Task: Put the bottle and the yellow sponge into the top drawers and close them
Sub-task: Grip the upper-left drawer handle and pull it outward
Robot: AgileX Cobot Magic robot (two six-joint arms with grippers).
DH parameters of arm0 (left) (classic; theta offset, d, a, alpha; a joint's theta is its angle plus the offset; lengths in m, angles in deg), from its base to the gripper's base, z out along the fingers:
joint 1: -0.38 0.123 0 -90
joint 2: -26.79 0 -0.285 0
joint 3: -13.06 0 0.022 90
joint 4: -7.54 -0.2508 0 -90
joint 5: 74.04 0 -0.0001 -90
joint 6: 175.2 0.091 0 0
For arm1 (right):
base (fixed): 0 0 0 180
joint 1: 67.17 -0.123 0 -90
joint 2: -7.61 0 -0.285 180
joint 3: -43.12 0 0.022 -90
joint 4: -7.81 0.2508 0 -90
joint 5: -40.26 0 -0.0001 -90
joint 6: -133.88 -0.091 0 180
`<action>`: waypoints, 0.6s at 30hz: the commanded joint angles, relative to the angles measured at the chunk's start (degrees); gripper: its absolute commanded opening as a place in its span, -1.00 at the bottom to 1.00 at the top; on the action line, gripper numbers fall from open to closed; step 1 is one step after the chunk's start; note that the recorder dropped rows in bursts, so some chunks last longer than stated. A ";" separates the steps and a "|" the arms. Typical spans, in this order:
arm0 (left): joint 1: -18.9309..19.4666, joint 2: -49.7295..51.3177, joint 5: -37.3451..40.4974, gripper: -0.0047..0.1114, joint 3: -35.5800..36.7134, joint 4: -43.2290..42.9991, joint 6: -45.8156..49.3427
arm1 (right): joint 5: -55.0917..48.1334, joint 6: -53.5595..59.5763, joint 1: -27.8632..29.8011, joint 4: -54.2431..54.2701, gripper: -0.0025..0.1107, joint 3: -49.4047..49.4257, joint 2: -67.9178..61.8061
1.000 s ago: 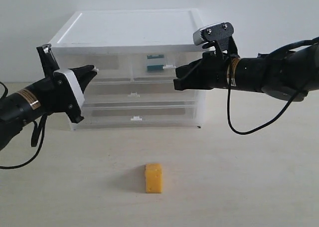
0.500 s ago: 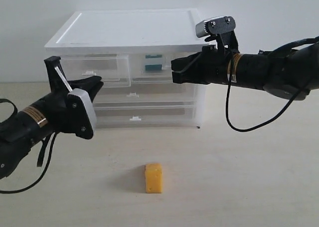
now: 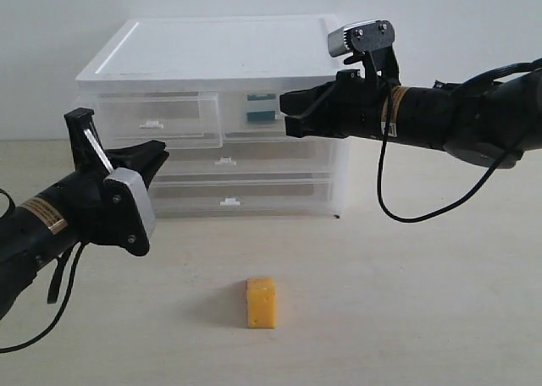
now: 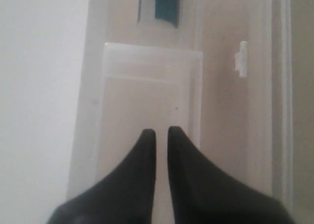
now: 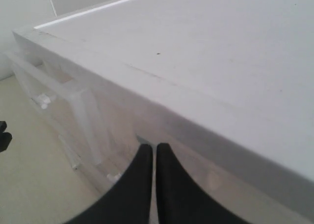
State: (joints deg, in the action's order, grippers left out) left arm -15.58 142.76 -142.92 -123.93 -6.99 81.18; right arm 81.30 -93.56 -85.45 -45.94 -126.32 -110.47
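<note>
The bottle (image 3: 262,108) lies inside the right top drawer (image 3: 237,128), but the yellow sponge (image 3: 261,302) sits on the near worktop (image 3: 406,318), the left top drawer (image 3: 169,107) stands open, and the left end effector (image 4: 158,131) and right end effector (image 5: 151,146) are clenched empty.

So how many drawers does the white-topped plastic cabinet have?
4. Two half-width translucent clear plastic ones on top: the left top drawer and the right top drawer, partly behind the right gripper. Below them, two full-width translucent ones: the middle drawer and the bottom drawer.

Sponge (image 3: 261,302) before cabinet (image 3: 220,47); bottle (image 3: 262,113) seemingly inside.
</note>
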 commanded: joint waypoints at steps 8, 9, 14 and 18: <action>-0.26 -1.11 -1.08 0.19 -0.37 5.27 -4.89 | -0.81 -0.13 -0.03 -0.04 -0.96 -0.41 0.57; -0.26 -0.98 -1.08 0.14 -0.88 6.49 -4.78 | -0.81 -0.13 -0.03 -0.04 -0.96 -0.41 0.57; 0.30 -0.88 -0.09 -0.27 -4.59 3.31 -4.78 | -0.81 -0.13 -0.03 -0.04 -0.96 -0.41 0.57; 0.39 -0.88 7.41 -0.51 -6.54 3.16 -4.78 | -0.81 -0.13 -0.03 -0.04 -0.96 -0.41 0.57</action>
State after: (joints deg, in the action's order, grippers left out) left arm -15.44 142.08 -140.68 -129.36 -3.73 76.94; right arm 80.29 -93.56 -85.45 -45.94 -126.32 -110.47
